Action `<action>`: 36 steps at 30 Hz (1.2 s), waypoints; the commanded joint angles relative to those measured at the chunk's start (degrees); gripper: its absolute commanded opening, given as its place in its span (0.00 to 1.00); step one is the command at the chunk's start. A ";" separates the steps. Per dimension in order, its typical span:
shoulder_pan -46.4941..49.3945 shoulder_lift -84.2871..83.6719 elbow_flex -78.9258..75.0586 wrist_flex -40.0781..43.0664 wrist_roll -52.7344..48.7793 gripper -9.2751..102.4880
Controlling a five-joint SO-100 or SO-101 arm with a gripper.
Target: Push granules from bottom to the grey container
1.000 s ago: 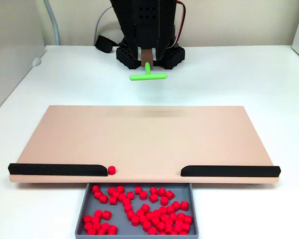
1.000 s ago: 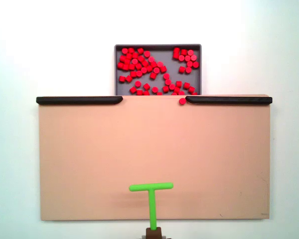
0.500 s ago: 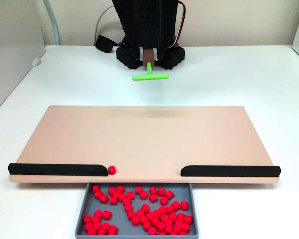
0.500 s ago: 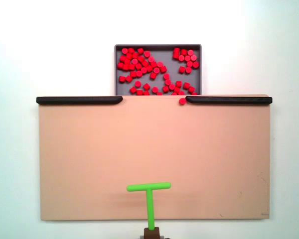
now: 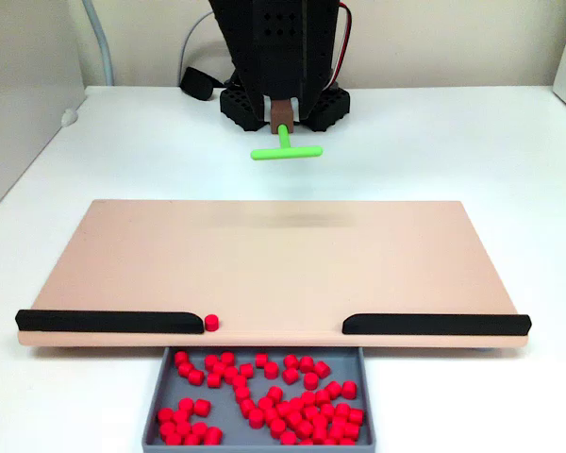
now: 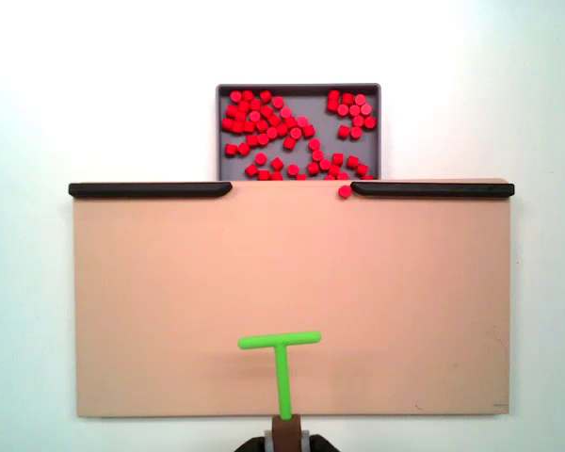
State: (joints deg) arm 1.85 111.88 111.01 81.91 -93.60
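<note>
Granules [image 5: 264, 396] crowd the grey container [image 5: 158, 406] in a fixed view; one stray granule [image 5: 210, 323] sits beside the left black strip [image 5: 104, 321]. In another fixed view, the gripper [image 6: 284, 435] carries a green T-pusher [image 6: 281, 348] over the tan board [image 6: 169, 301]; jaw state unclear. Risk: an off-centre push wedges the stray against the strip.

Matt plastics on a smooth white bench

The granules [image 5: 264, 392] look like bright, smooth plastic; the grey container [image 5: 162, 401] is dull matt plastic. The tan board [image 6: 292, 292] is smooth and matt, its black strips [image 6: 151, 189] slightly satin; the green T-shaped pusher [image 6: 281, 353] looks like glossy plastic. The bench [image 5: 434, 142] is plain white.
</note>
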 commanded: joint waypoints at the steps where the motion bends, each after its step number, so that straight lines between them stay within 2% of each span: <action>1: 0.79 -0.79 -0.35 -2.02 2.29 0.08; 10: 3.16 -3.16 1.76 -5.80 0.70 0.08; 15: 2.99 -5.45 1.85 -10.90 2.20 0.08; 36: 4.75 -14.94 2.11 -18.63 -0.53 0.08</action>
State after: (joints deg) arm 6.24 96.94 113.03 64.34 -93.69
